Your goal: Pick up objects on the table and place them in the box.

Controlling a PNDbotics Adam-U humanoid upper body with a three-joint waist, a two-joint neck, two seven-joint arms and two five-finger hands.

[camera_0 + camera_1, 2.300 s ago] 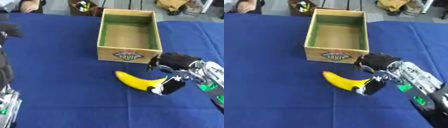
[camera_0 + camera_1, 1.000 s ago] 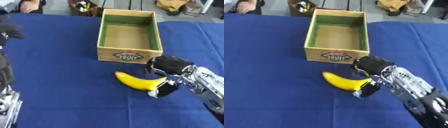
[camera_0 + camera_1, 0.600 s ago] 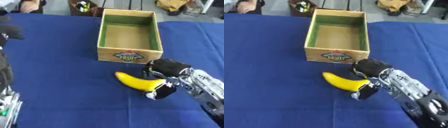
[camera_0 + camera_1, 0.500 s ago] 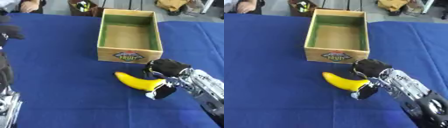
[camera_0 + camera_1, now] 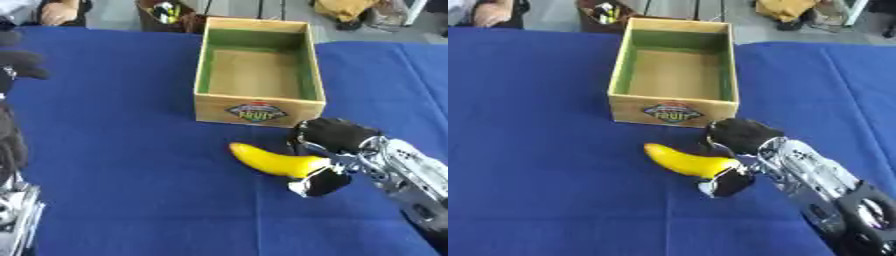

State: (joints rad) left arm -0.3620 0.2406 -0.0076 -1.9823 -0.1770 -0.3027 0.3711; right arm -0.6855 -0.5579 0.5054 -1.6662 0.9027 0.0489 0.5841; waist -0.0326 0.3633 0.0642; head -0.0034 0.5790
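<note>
The fingers (image 5: 328, 134) of the right hand (image 5: 332, 152) curl over the right end of the banana (image 5: 273, 161), and the thumb (image 5: 319, 183) closes on it from below, so the hand grips it. The banana is bright yellow, smooth and slightly curved, and it lies on the blue cloth (image 5: 131, 165) at 6 o'clock from the box (image 5: 259, 70), near its front wall. The box is wooden, green inside, with a fruit label (image 5: 255, 112). The left hand (image 5: 17, 62) shows at 9 o'clock; I cannot tell the state of its fingers.
</note>
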